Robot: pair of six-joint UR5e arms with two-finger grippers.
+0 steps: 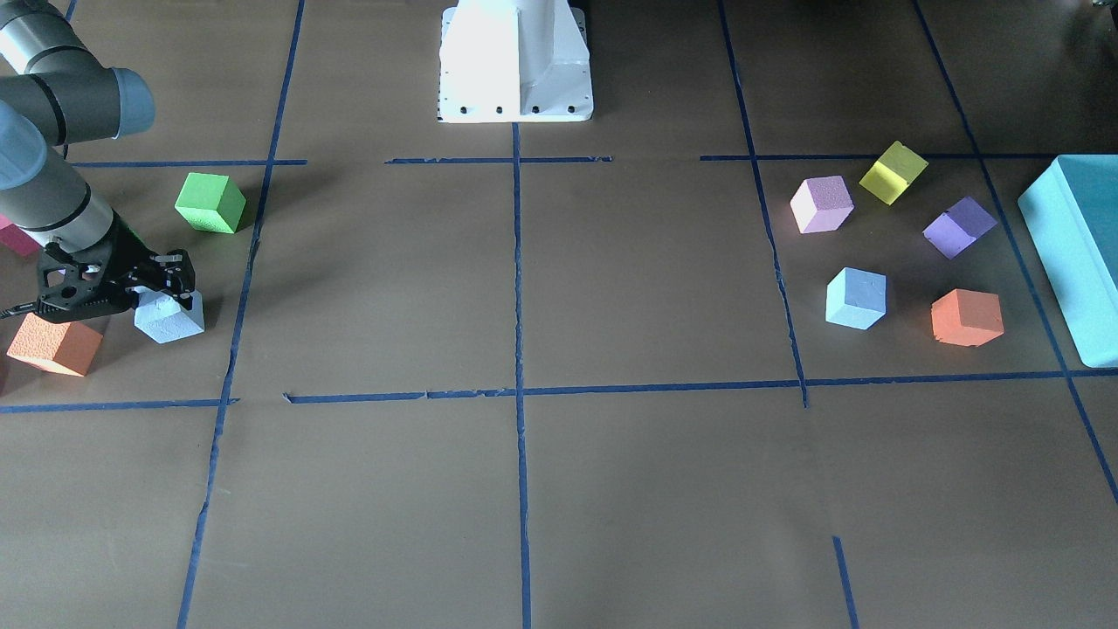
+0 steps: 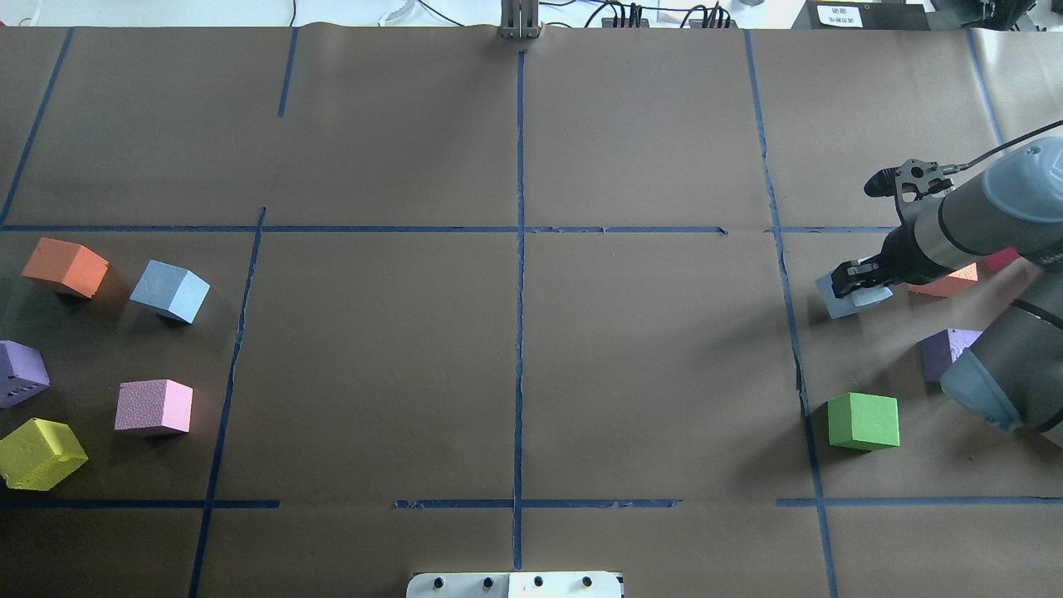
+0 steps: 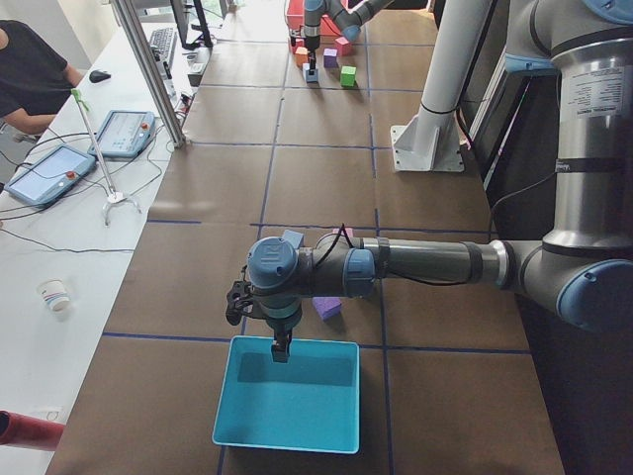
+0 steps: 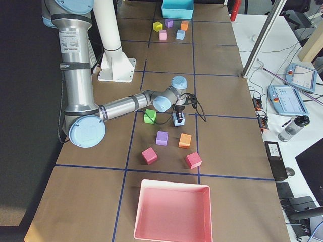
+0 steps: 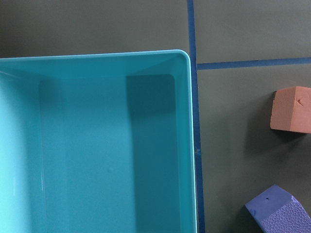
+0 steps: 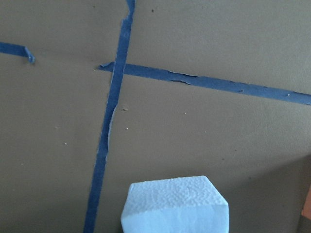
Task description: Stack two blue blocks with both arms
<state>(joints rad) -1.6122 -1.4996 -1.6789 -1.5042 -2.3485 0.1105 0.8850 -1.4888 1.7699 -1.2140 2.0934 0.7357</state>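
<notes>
One pale blue block lies at the robot's right side of the table, also in the overhead view and close in the right wrist view. My right gripper is down on it, fingers closed across its top part. The other blue block rests on the robot's left side. My left gripper hangs over the teal tray. It shows only in the exterior left view, so I cannot tell if it is open.
A green cube, an orange cube and a purple cube lie near the right gripper. An orange, violet, lilac and yellow cube surround the other blue block. The white pedestal stands behind.
</notes>
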